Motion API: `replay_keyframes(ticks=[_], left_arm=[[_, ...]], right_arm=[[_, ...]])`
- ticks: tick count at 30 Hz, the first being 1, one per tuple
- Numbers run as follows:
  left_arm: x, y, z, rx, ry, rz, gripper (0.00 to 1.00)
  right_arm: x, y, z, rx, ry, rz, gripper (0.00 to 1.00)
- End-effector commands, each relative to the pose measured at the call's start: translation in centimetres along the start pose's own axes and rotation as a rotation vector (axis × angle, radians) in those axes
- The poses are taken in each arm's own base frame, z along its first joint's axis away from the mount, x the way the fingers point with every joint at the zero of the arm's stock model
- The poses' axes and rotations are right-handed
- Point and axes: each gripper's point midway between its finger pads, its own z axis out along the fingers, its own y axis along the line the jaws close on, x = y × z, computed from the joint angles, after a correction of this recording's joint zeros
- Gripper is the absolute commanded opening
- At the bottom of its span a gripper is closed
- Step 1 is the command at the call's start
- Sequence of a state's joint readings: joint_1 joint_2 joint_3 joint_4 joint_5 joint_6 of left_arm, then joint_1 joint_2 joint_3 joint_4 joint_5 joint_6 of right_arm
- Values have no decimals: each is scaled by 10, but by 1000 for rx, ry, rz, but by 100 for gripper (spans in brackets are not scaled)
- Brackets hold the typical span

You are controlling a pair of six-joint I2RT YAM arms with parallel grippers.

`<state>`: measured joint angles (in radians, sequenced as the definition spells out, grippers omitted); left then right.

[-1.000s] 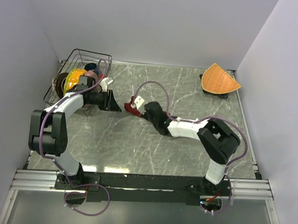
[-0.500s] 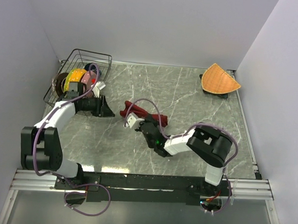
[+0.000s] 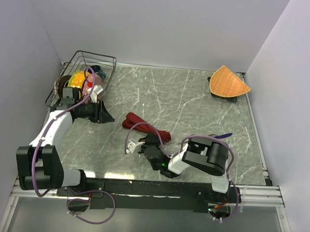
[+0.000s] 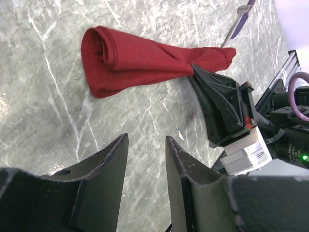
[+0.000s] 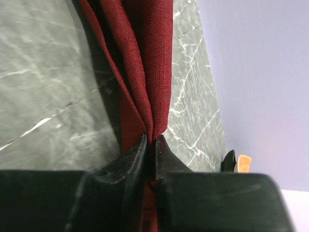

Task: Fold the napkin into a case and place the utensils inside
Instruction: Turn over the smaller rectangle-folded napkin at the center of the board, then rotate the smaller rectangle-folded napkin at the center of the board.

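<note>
The dark red napkin lies bunched in a long roll on the marble table, left of centre. My right gripper is at the roll's near right end. In the right wrist view the right gripper is shut on a fold of the napkin. In the left wrist view the napkin runs up to the right gripper's black fingers. My left gripper hovers left of the cloth, open and empty. The blue-purple knife lies to the right, behind the right arm.
A wire basket with coloured plates stands at the back left, just behind my left arm. An orange woven mat sits on a dark stand at the back right corner. Walls close in the table on three sides.
My right gripper has pulled toward the near edge with the napkin's end, drawing the long roll of cloth along. My left gripper has drawn back a little to the left.
</note>
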<state>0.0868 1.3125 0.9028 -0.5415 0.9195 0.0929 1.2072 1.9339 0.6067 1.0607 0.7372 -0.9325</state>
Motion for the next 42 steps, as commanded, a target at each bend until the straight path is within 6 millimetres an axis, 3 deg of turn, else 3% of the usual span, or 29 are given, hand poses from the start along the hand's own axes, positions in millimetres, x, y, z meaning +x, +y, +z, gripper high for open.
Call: replay_keyframes(ticks=[1, 5, 9, 11, 12, 13, 15, 16, 18, 19, 20, 21, 22, 23, 24, 25, 26, 27, 28, 29, 32, 35, 42], left_arm=[[1, -12, -7, 26, -18, 28, 42], [0, -14, -10, 18, -22, 41, 42], [-3, -15, -12, 14, -18, 52, 43], [-4, -14, -13, 5, -15, 64, 43], [-8, -13, -14, -3, -18, 76, 43], [-10, -10, -15, -18, -17, 86, 43], [-15, -6, -14, -39, -9, 109, 42], [-18, -3, -13, -59, -5, 112, 41], [-22, -4, -6, -59, 22, 128, 40], [-24, -4, -2, -68, 32, 134, 39], [-23, 1, 3, -92, 48, 121, 39], [-25, -6, 11, -77, 57, 140, 38], [-24, -5, 18, -75, 69, 133, 38], [-23, -6, 24, -85, 77, 113, 37], [-25, -14, 34, -67, 81, 139, 35], [-23, -16, 42, -65, 91, 122, 35], [-23, -16, 48, -77, 97, 127, 34], [-22, -23, 58, -63, 106, 145, 33], [-18, -22, 66, -62, 123, 127, 32], [-14, -25, 72, -58, 137, 89, 31], [-5, -21, 84, -50, 168, 48, 28], [5, -20, 96, -39, 212, 31, 27], [35, 12, 119, -78, 338, -21, 24]], right_arm=[[-6, -2, -9, 9, -12, 50, 30], [-6, 8, -12, -61, 1, 79, 58], [-5, 18, -18, -139, 13, 79, 75], [-15, 9, -21, -148, 2, 132, 79], [-12, 19, -25, -220, 17, 111, 81], [-27, 7, -29, -224, -9, 188, 84], [-32, 12, -38, -318, -15, 204, 91], [-48, 1, -41, -328, -43, 272, 92], [-46, -2, -48, -390, -8, 288, 95], [-60, -14, -53, -415, -46, 358, 95], [-62, -20, -56, -435, -48, 383, 95], [-50, -23, -59, -470, -4, 391, 95], [-62, -35, -66, -505, -40, 455, 95], [-60, -41, -68, -527, -32, 484, 95], [-43, -47, -69, -549, 26, 508, 94], [-50, -56, -74, -594, 2, 577, 93], [-46, -60, -75, -612, 18, 607, 86], [-26, -64, -73, -619, 92, 635, 80], [-24, -66, -73, -636, 111, 663, 75], [-17, -61, -78, -683, 145, 671, 66], [3, -52, -78, -750, 226, 748, 52], [15, -34, -79, -829, 304, 818, 50], [29, 13, -70, -945, 442, 850, 50]])
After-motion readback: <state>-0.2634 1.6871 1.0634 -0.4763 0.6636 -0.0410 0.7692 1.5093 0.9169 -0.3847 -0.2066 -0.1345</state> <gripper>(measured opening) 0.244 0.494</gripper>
